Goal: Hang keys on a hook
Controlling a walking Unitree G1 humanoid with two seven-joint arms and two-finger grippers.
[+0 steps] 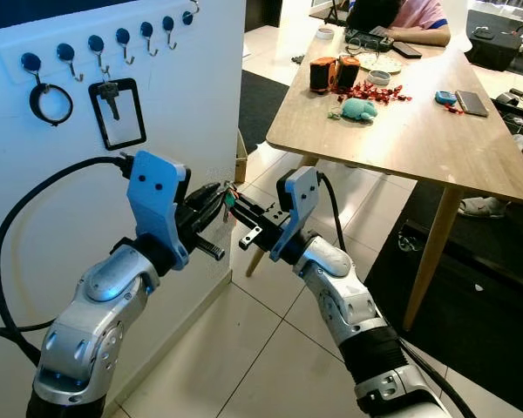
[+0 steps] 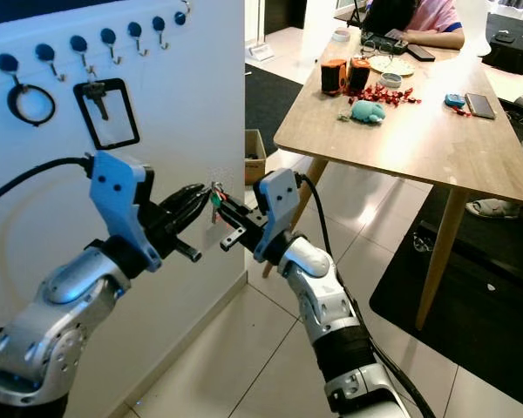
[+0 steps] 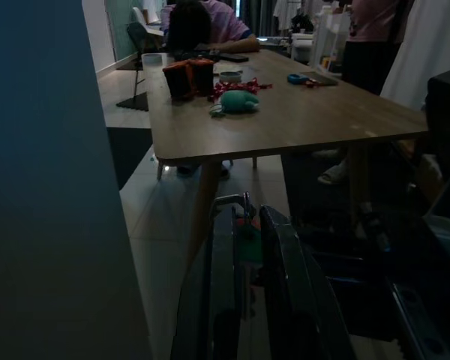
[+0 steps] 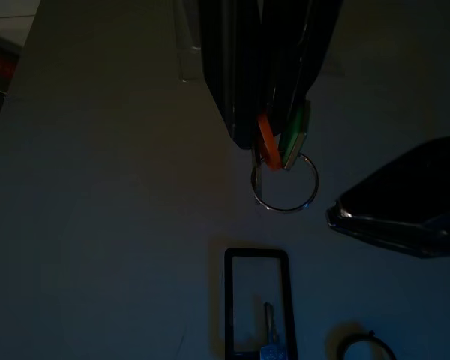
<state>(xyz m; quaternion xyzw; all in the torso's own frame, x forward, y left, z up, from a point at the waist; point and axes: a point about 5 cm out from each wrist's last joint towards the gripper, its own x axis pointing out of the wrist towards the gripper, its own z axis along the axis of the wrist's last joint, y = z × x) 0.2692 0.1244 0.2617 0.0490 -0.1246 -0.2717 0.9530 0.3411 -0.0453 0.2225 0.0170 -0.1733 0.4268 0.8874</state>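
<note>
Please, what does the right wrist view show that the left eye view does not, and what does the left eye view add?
The right wrist view gives, up close, the right gripper shut on the keys, with orange and green tags and a silver ring hanging free below them. The left eye view adds the row of hooks on the wall and the wooden table with a person seated at it. Both share the black frame with a key in it and the black loop, hung on the wall.
</note>
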